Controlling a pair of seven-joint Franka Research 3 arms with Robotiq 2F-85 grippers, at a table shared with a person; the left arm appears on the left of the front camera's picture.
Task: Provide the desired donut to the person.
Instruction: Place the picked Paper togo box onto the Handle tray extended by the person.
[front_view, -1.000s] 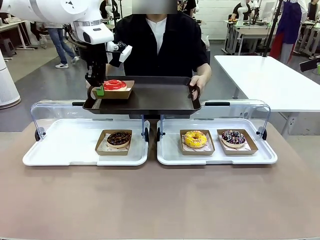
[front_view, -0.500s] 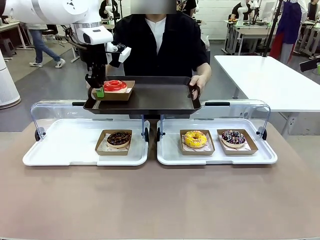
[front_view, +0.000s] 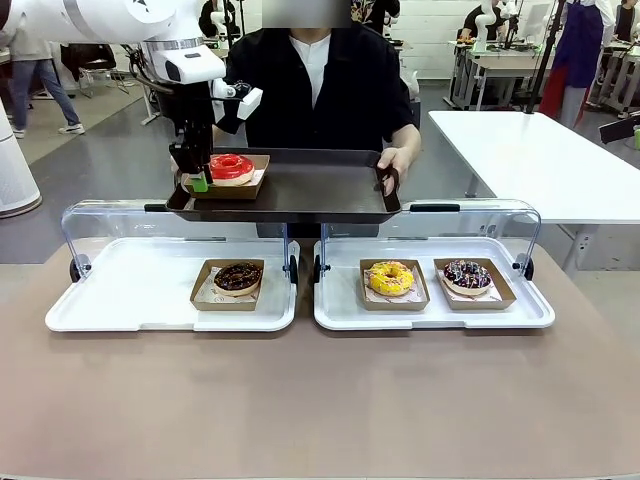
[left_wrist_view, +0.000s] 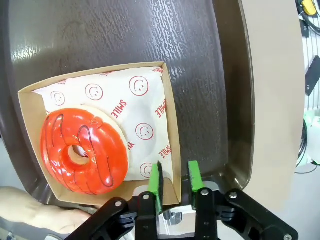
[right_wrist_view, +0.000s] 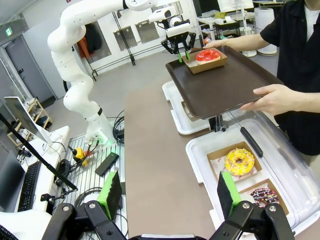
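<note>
Red-glazed donut (front_view: 231, 167) sits in its cardboard box (front_view: 250, 187) on the dark tray (front_view: 320, 195) that the person (front_view: 320, 90) holds up, upper left of the front frame. Left tool (left_wrist_view: 175, 172) has its green pads apart, straddling the box wall near a corner, not pinching it. Right tool (right_wrist_view: 169, 177) is spread wide above the table (right_wrist_view: 150, 150), holding nothing.
</note>
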